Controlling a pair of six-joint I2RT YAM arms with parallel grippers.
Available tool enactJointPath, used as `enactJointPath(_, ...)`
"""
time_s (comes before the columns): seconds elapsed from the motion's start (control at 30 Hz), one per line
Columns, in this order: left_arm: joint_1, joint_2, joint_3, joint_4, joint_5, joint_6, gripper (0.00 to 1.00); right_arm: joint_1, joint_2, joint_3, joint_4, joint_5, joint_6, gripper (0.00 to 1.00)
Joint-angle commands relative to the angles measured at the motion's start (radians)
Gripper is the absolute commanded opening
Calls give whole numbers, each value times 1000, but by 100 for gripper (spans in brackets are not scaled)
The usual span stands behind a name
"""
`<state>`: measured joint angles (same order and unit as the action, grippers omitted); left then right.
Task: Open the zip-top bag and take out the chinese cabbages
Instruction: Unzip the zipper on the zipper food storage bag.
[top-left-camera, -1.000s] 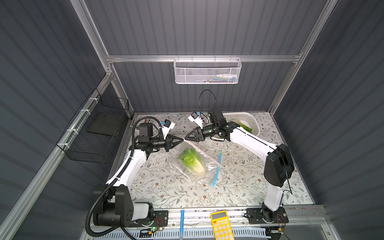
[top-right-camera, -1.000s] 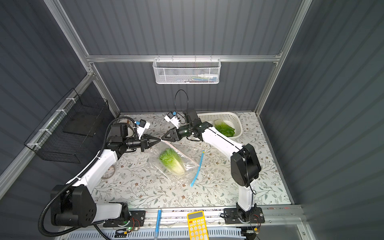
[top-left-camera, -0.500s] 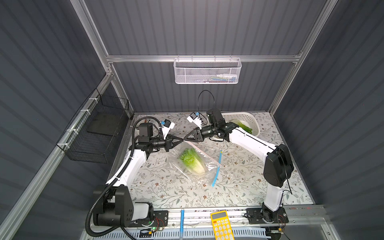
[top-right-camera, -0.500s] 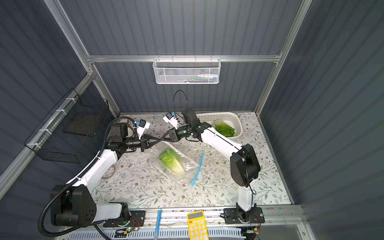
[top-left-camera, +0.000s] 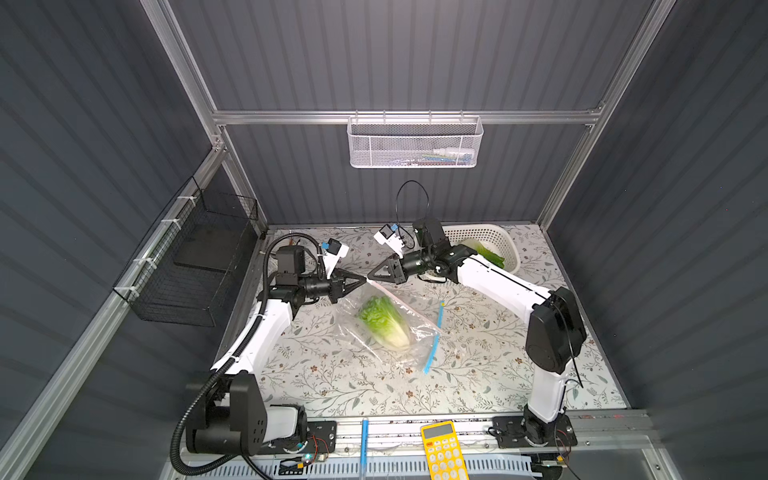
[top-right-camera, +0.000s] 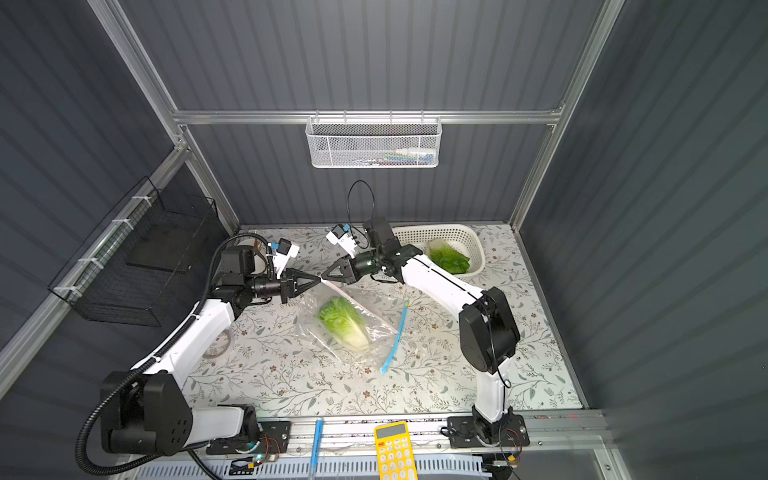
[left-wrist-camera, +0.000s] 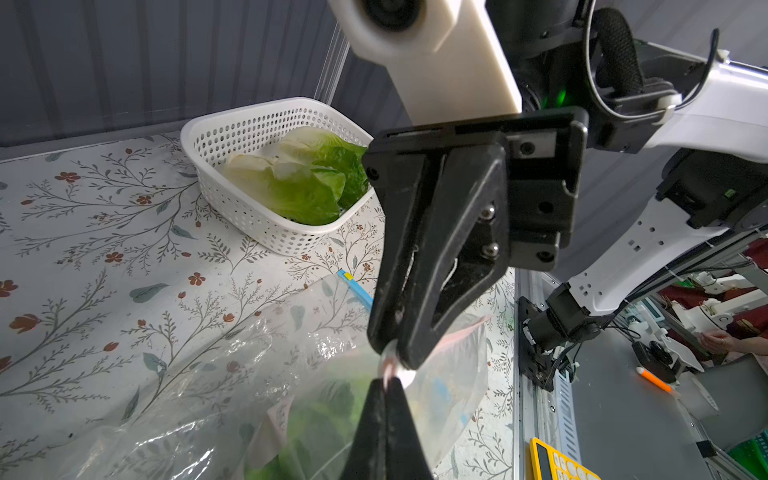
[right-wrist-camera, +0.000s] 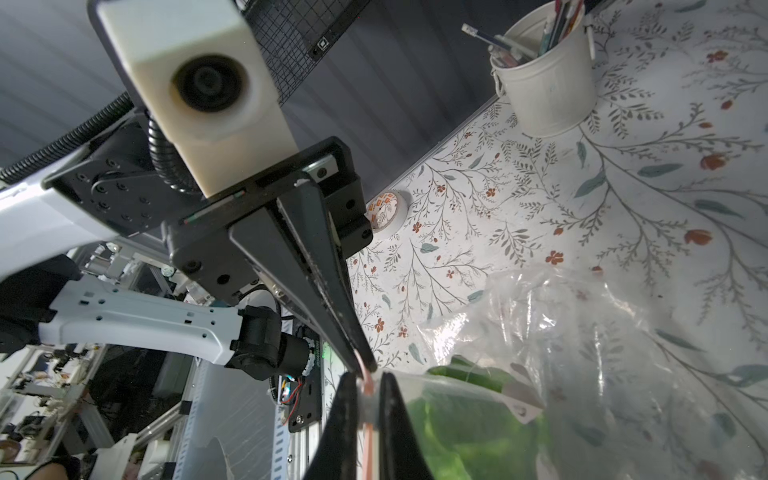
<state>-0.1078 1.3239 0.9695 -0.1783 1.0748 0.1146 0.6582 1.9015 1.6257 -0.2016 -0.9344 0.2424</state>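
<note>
The clear zip-top bag (top-left-camera: 417, 318) lies mid-table with one chinese cabbage (top-left-camera: 384, 322) inside, and its blue zip strip (top-left-camera: 434, 336) is on the right side. Its raised far-left corner is pinched from both sides. My left gripper (top-left-camera: 364, 281) is shut on that corner, also in the left wrist view (left-wrist-camera: 388, 380). My right gripper (top-left-camera: 370, 277) meets it tip to tip and is shut on the same pink-edged rim (right-wrist-camera: 368, 386). Green leaves (right-wrist-camera: 469, 424) show through the plastic. Two more cabbages (top-right-camera: 449, 257) lie in the white basket (top-left-camera: 486, 227).
A white bucket of pens (right-wrist-camera: 544, 87) and a tape roll (top-right-camera: 216, 345) stand on the left side. A yellow calculator (top-left-camera: 442, 449) and a blue pen (top-left-camera: 364, 440) rest on the front rail. A black wire basket (top-left-camera: 199, 257) hangs on the left wall.
My right gripper has moved slightly left to the bag's raised corner and closed its jaws on the rim. The left gripper has kept its hold without moving.
</note>
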Motion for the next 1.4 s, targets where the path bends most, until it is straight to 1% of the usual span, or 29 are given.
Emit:
enactJointPath(0.0, 3, -28, -5, 9, -5, -8, 0, 7, 12, 13, 10, -14, -6, 0)
enactJointPath(0.23, 3, -45, -23, 47, -55, -32, 0, 6, -2, -12, 13, 2, -15, 0)
enactJointPath(0.4, 3, -62, -38, 85, -127, -61, 0, 5, -15, -32, 11, 10, -18, 0)
enactJointPath(0.83, 3, -91, -67, 137, -259, -95, 0, 2, -69, -100, -4, 34, -31, 0)
enactJointPath(0.93, 3, -84, -72, 152, -299, -114, 0, 2, -89, -121, -5, 44, -32, 0)
enactJointPath(1.07, 3, -89, -80, 178, -406, -146, 0, 2, -111, -143, -20, 58, -35, 0)
enactJointPath(1.13, 3, -97, -89, 193, -439, -157, 0, 1, -121, -153, -29, 61, -37, 0)
enactJointPath(1.37, 2, -98, -97, 211, -479, -177, 0, 3, -170, -204, -39, 87, -44, 0)
